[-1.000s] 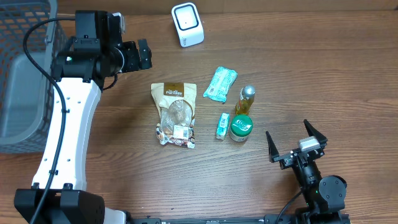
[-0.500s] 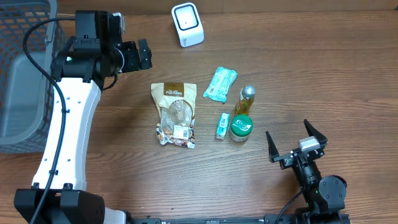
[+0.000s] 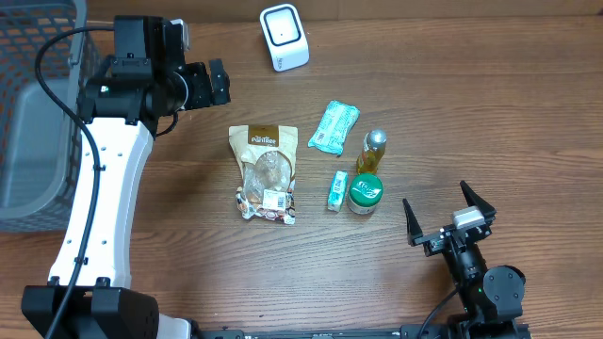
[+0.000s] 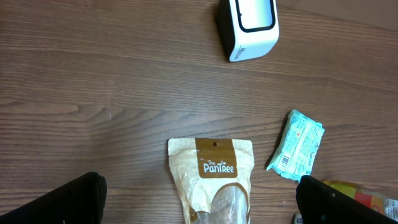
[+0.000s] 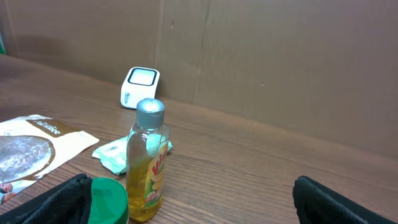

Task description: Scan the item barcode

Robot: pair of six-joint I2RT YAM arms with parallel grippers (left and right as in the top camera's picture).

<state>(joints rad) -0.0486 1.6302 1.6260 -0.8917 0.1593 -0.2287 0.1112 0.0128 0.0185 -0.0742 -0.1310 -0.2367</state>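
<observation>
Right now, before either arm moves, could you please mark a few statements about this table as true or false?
1. The left gripper and the right gripper are both open and empty. True.
2. The scanner lies in the basket. False: it stands on the table, well apart from the basket.
3. The bottle stands upright next to the green-lidded jar. True.
4. The left gripper holds the snack pouch. False: the pouch lies flat on the table, and no gripper touches it.
5. The teal packet lies on top of the snack pouch. False: it lies beside the pouch, apart from it.
</observation>
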